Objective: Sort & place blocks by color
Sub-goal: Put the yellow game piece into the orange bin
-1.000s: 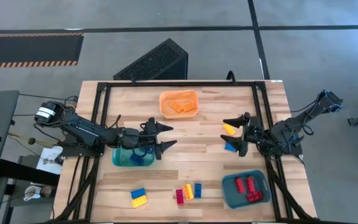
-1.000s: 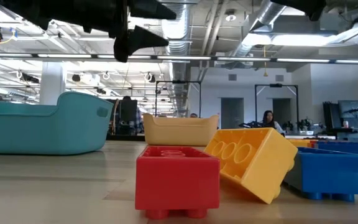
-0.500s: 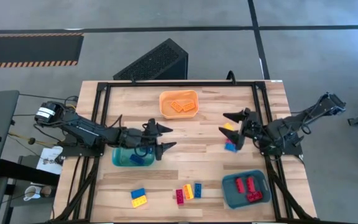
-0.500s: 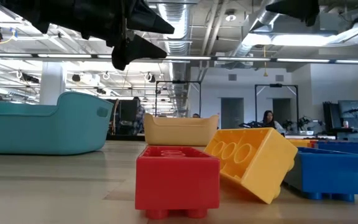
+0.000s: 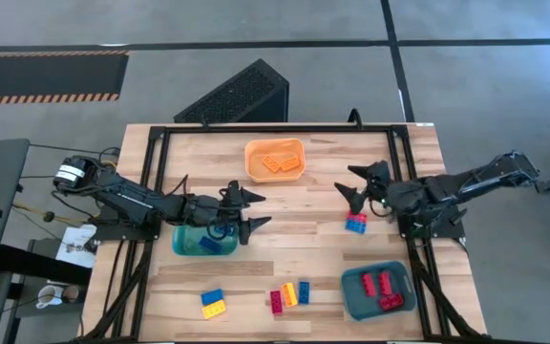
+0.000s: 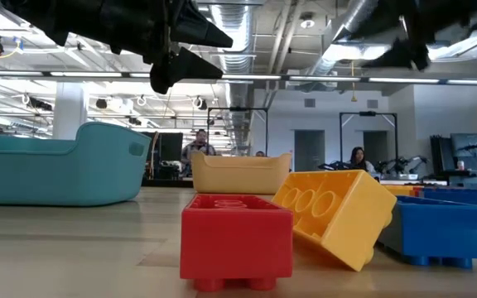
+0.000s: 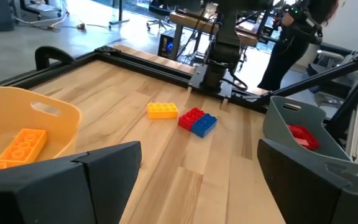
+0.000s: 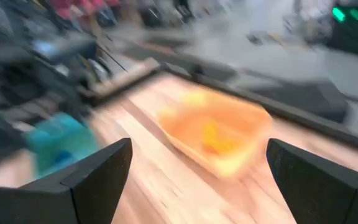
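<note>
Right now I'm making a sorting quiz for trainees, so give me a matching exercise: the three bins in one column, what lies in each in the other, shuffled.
Column one:
1. orange bin
2. teal bin on the left
3. dark teal bin on the right

Column two:
A. red bricks
B. blue brick
C. orange-yellow bricks

Pairs: 1-C, 2-B, 3-A.
</note>
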### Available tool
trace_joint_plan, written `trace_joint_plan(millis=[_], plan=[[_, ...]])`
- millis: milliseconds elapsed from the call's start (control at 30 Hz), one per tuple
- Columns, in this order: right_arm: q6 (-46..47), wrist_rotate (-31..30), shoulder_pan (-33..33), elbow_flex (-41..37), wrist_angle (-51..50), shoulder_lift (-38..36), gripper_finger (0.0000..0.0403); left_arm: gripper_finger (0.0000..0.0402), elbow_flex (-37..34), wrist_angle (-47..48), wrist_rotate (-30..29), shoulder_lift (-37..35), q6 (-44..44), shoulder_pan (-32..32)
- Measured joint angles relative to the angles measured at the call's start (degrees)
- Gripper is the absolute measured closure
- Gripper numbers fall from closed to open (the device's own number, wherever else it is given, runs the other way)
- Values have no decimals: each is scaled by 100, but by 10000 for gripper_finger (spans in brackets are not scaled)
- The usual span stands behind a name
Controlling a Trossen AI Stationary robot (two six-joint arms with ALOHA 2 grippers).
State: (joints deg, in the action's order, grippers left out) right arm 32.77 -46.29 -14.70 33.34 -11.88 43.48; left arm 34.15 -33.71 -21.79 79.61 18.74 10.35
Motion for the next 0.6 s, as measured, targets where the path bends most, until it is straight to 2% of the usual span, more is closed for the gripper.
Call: trace_joint_plan(millis=[133, 267, 400, 600], plan=[[1039, 256, 342, 0, -1469, 0, 8, 93, 0, 0, -1, 0, 2, 0], [1548, 937, 734, 0, -2477, 0, 8, 93, 0, 1, 0, 0, 2, 0], [1587, 1557, 1024, 0, -2970, 58, 8, 93, 0, 2, -1, 0, 2, 0], [1544, 1645, 1242, 1, -3361, 368, 8, 93, 0, 0, -1, 0, 10, 0]])
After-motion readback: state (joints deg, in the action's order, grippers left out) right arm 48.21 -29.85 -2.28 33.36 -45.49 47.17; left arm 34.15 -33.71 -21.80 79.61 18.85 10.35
